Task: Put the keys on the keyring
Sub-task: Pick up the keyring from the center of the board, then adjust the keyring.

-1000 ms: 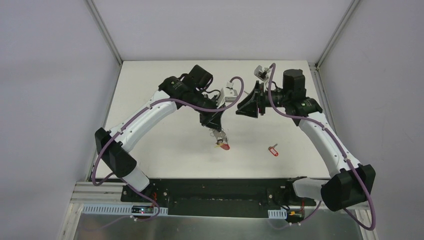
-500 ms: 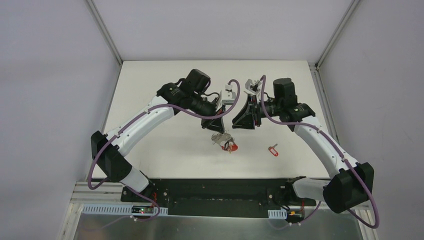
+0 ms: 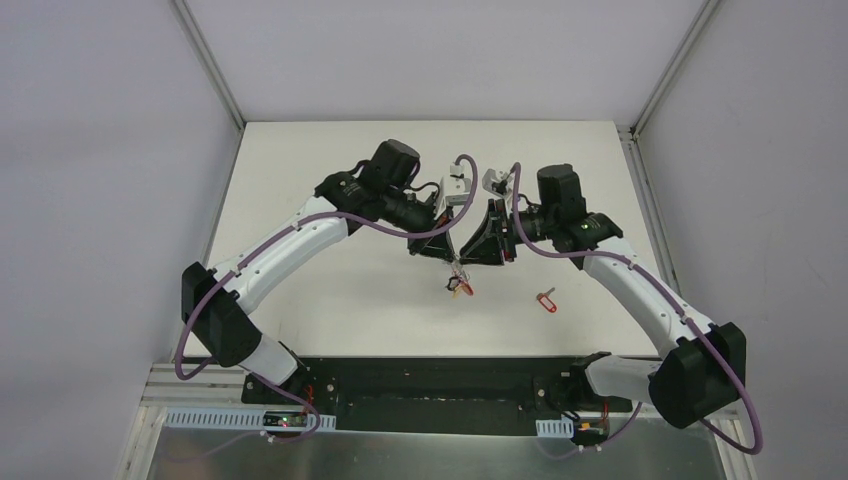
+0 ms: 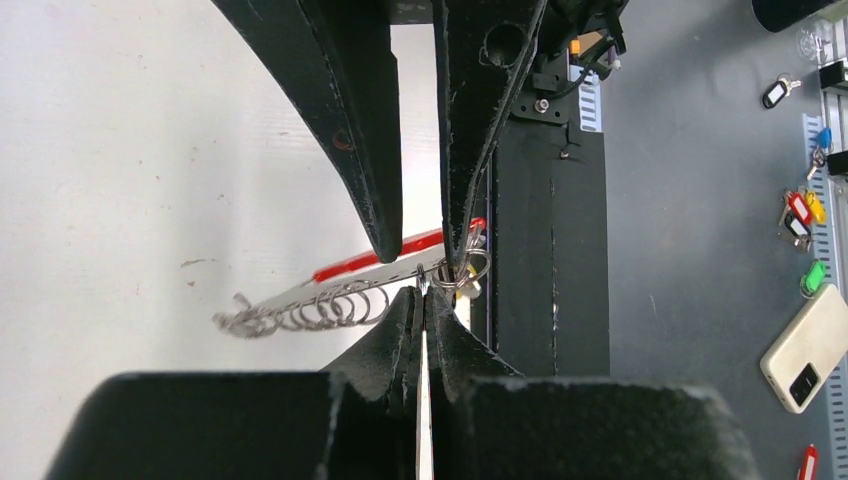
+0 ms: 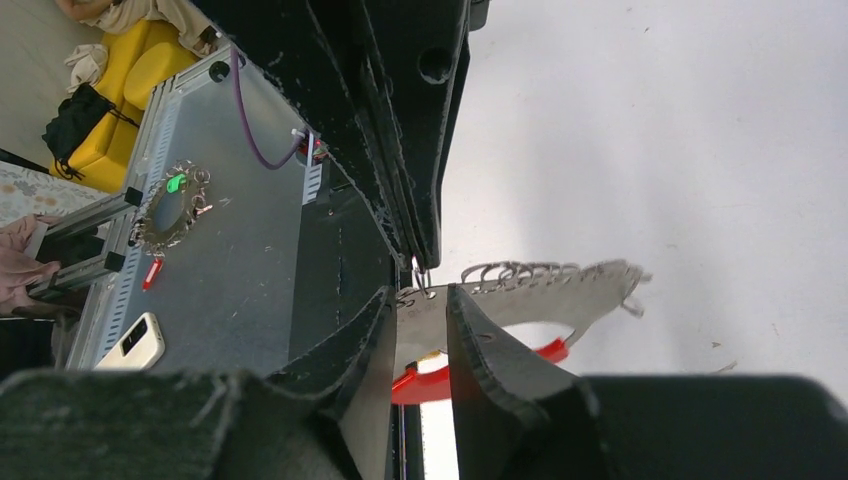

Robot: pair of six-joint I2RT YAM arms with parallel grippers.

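The keyring point(image 3: 460, 284) hangs above the table's middle, with its red half point(image 4: 400, 252) and its grey half with metal clips point(image 4: 310, 310). My left gripper point(image 4: 424, 293) is shut on the thin edge of the grey half. It also shows in the top view point(image 3: 451, 260). My right gripper point(image 5: 420, 295) faces it tip to tip, jaws apart, straddling the end of the grey plate point(image 5: 540, 295). A small split ring with a yellow tag point(image 4: 466, 283) hangs at that end. A key with a red tag point(image 3: 545, 300) lies on the table to the right.
The white table point(image 3: 330, 290) ends at a black base rail point(image 3: 430, 385) at the near edge. Beyond it, on the grey bench, lie a phone point(image 4: 805, 345), several tagged keys point(image 4: 800, 210) and another clip loop point(image 5: 170, 205).
My left gripper has carried the keyring slightly to the right. My right gripper has moved left and down until its fingers reach around the keyring's end. The red-tagged key has not moved.
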